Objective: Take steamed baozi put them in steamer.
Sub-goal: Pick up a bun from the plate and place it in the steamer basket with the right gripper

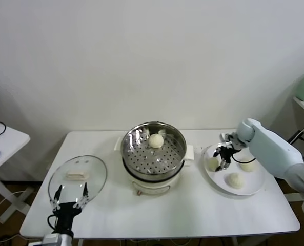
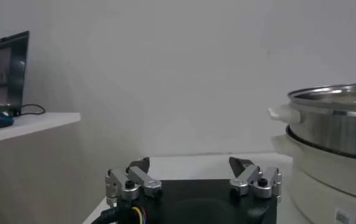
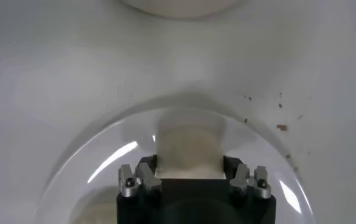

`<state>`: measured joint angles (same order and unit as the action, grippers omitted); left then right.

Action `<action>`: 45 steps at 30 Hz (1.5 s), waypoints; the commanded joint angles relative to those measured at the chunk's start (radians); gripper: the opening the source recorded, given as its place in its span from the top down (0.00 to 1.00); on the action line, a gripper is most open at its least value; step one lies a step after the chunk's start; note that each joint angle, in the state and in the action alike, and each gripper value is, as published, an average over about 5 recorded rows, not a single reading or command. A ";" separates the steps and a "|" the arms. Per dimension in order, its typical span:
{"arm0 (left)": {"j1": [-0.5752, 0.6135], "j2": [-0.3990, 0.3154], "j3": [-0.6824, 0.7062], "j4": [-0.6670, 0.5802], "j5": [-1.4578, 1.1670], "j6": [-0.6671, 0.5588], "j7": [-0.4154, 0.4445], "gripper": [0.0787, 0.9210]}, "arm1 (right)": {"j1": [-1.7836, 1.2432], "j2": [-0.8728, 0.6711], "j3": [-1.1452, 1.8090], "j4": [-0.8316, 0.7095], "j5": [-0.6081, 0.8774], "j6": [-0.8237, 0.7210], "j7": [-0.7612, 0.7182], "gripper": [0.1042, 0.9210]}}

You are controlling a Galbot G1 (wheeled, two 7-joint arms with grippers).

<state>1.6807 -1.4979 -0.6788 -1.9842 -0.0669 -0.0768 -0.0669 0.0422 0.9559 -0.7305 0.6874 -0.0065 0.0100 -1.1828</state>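
Four small round cream-white steamed baozi in all: one lies on the perforated tray inside the round shiny stainless-steel steamer (image 1: 153, 154) w/ white electric base, toward its far side (image 1: 156, 140); three are on the flat round white plate (image 1: 221, 183) on the robot's right side of the white table (image 1: 193, 215). The right gripper (image 1: 222, 158) is down over the plate's steamer-side edge, its two fingers pressed in against the sides of one baozi (image 3: 188, 149), which sits pinched between them in the right wrist view. The 2nd plate baozi (image 1: 236, 180) sits just beside the right gripper toward the table's front edge, apart from it; the 3rd (image 1: 248, 165) lies near it on the side away from the steamer, partly behind the arm. One round glass lid (image 1: 78, 179) w/ a pale handle lies flat on the table, left of the steamer. The left gripper (image 1: 68, 199) is parked raised at the table's front, at the lid's near rim, fingers spread w/ nothing between them; steamer well apart to its right.
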 commanded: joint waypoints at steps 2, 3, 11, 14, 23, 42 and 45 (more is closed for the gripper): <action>0.000 -0.001 0.003 -0.013 0.000 -0.001 -0.002 0.12 | 0.205 -0.023 -0.169 0.046 0.203 -0.031 0.003 0.28; 0.000 -0.001 0.004 -0.014 0.000 0.000 -0.002 0.12 | 0.242 -0.024 -0.198 0.051 0.234 -0.037 0.002 0.28; -0.003 -0.004 0.018 -0.029 0.007 0.003 0.000 0.12 | 0.548 -0.005 -0.467 0.138 0.546 -0.088 -0.018 0.28; -0.004 -0.005 0.023 -0.034 0.008 0.004 0.000 0.12 | 0.630 0.021 -0.533 0.169 0.637 -0.113 -0.019 0.27; 0.004 -0.010 0.026 -0.042 0.008 0.000 0.001 0.12 | 0.672 0.129 -0.602 0.278 0.789 -0.173 0.016 0.27; 0.043 -0.007 0.012 -0.061 -0.004 -0.015 0.000 0.12 | 0.457 0.386 -0.589 0.265 0.753 -0.205 0.059 0.28; 0.038 -0.008 0.012 -0.060 -0.005 -0.013 -0.001 0.12 | 0.430 0.400 -0.587 0.251 0.733 -0.202 0.057 0.28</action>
<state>1.7180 -1.5073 -0.6664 -2.0423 -0.0703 -0.0898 -0.0677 0.5392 1.2685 -1.2996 0.9422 0.7292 -0.1825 -1.1337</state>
